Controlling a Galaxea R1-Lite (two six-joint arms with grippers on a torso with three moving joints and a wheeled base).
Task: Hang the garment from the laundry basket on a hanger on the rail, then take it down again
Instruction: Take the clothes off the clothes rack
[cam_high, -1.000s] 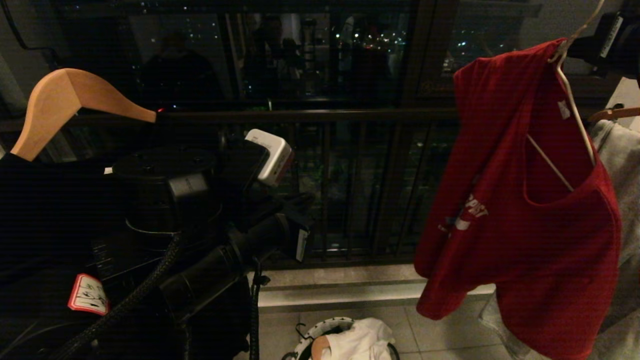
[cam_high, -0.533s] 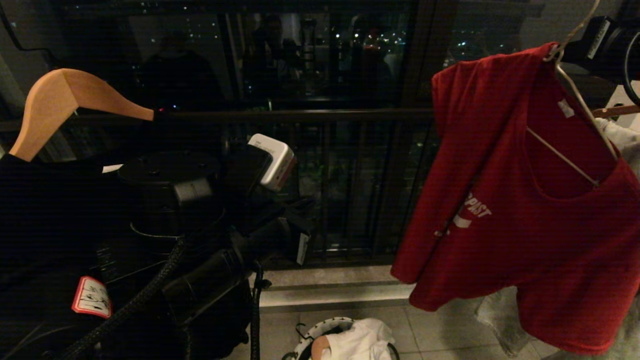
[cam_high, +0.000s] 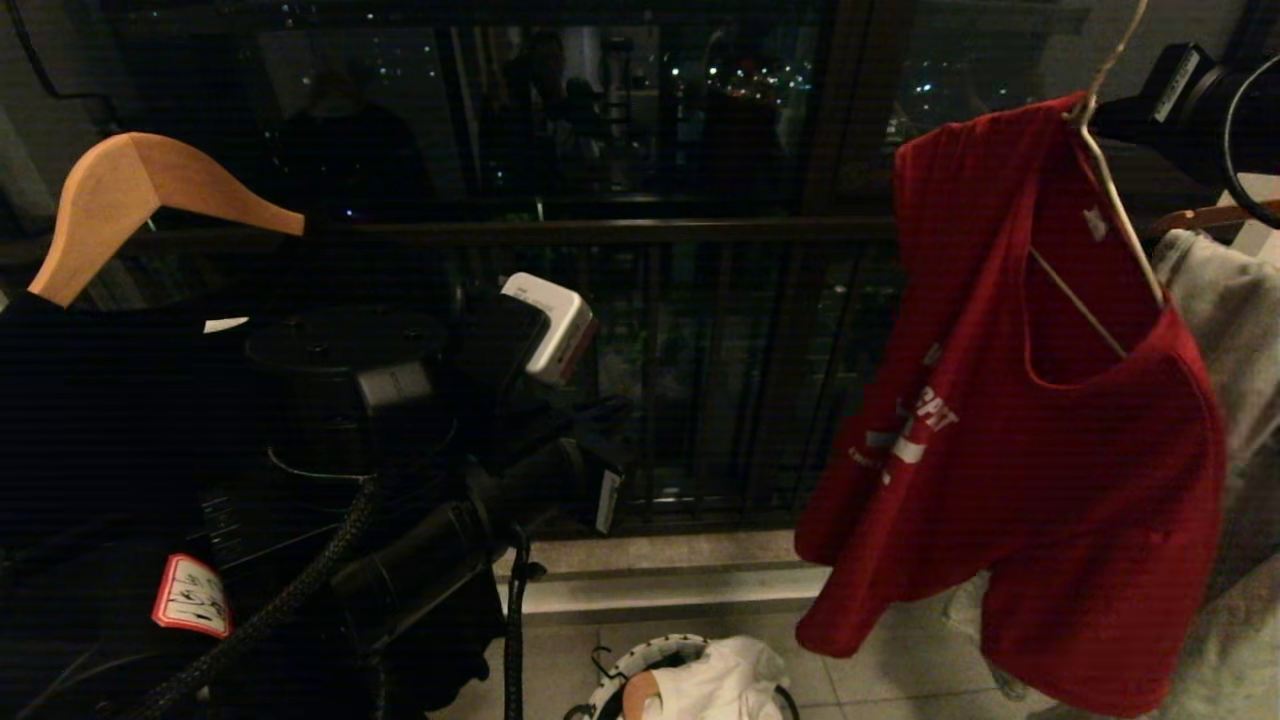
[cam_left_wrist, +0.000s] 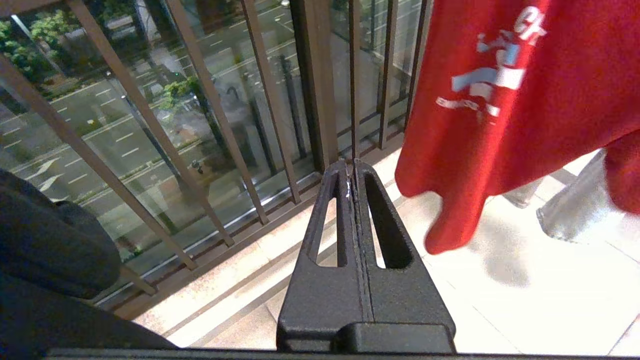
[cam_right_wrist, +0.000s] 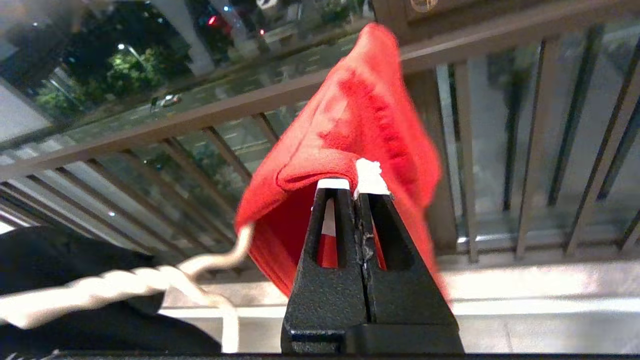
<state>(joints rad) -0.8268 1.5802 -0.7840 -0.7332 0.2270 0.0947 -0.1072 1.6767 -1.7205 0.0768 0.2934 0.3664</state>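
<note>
The garment (cam_high: 1050, 480), a red T-shirt with white chest lettering, hangs on the white wire hanger (cam_high: 1125, 225) at the right of the head view. My right gripper (cam_high: 1098, 118) comes in from the upper right. It is shut on the hanger (cam_right_wrist: 371, 176) at the collar, with red cloth (cam_right_wrist: 350, 120) folded over its tips. The hanger's twisted neck (cam_right_wrist: 105, 287) runs off beside it. The hook leaves the top of the head view and the rail is out of view. My left gripper (cam_left_wrist: 351, 167) is shut and empty, low by the balcony bars. The laundry basket (cam_high: 612, 690) stands on the floor below.
A white cloth (cam_high: 725, 680) lies in the basket. A wooden hanger (cam_high: 130, 190) carries a black T-shirt (cam_high: 90, 400) at the left. A grey cloth (cam_high: 1225, 320) hangs behind the red shirt at the right. The balcony railing (cam_high: 600, 232) crosses ahead.
The red shirt has swung and twisted on its hanger, first spreading out wide, then turning narrower again, as my right gripper shifted slightly. My left arm has stayed where it was.
</note>
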